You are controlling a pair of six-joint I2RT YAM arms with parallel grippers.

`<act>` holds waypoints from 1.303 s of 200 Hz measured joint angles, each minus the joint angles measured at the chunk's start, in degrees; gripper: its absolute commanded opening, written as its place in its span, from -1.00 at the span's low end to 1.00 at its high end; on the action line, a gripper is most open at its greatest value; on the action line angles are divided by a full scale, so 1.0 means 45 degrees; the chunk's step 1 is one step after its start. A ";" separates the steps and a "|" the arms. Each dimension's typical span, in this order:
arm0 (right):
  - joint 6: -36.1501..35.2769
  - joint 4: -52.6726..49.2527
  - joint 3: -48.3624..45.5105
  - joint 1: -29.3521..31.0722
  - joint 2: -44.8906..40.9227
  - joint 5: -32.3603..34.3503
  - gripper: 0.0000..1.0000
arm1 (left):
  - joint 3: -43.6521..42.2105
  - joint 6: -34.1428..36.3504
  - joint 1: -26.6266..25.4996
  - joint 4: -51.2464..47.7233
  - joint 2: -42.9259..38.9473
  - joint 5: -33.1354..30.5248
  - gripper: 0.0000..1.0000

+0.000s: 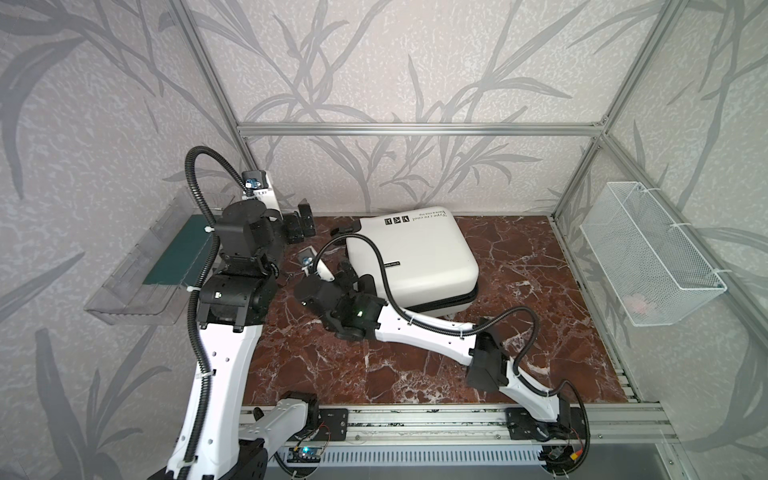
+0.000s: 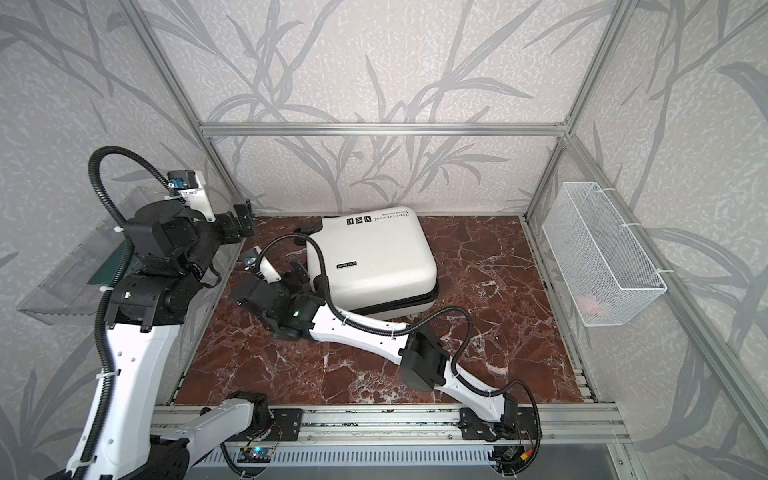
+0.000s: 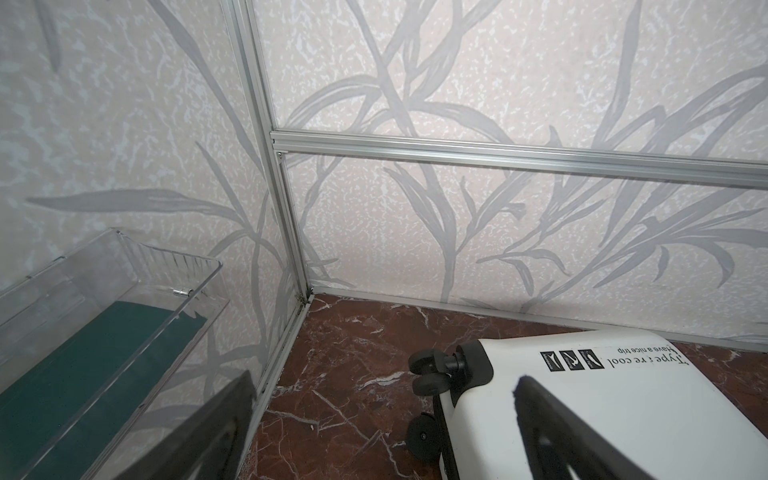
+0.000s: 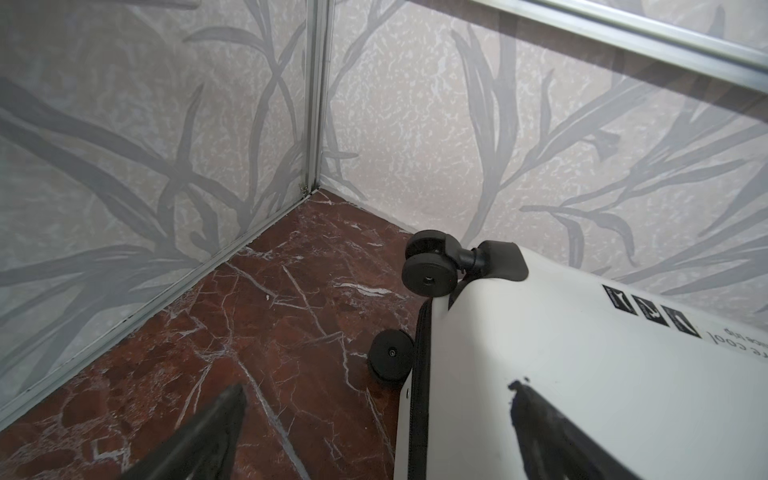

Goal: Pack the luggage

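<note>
Right end effector (image 1: 354, 276) just beside luggage (image 1: 415, 257).

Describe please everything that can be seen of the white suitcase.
The suitcase is small, with a smooth white hard shell that looks like plastic. It lies flat on the marble table, near the back wall, its halves together with a black zipper band between them. Black wheels stick out at its left end. The top carries three black icons and printed text; a label reads SWISS POLO. The open right claw is at its wheel end; contact cannot be told.
</note>
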 measured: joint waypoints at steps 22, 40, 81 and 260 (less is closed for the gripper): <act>0.0588 -0.0049 -0.2132 -0.0578 -0.2195 -0.1146 0.98 | 0.0000 -0.0131 0.0049 -0.0170 0.0000 0.0325 0.99; 0.1064 0.0097 -0.4216 -0.0942 -0.4231 -0.1855 0.98 | -0.0058 -0.0311 0.0053 -0.0248 -0.0053 0.0680 0.99; 0.2463 0.0452 -0.9452 -0.1579 -0.8762 -0.3473 0.98 | -0.0933 -0.0928 0.0053 -0.0345 -0.0631 0.1715 0.99; 0.6819 0.0282 -2.0954 -0.6241 -1.6980 -0.7310 0.98 | -0.7388 -0.2953 -0.1933 0.0413 -0.0889 0.3925 0.99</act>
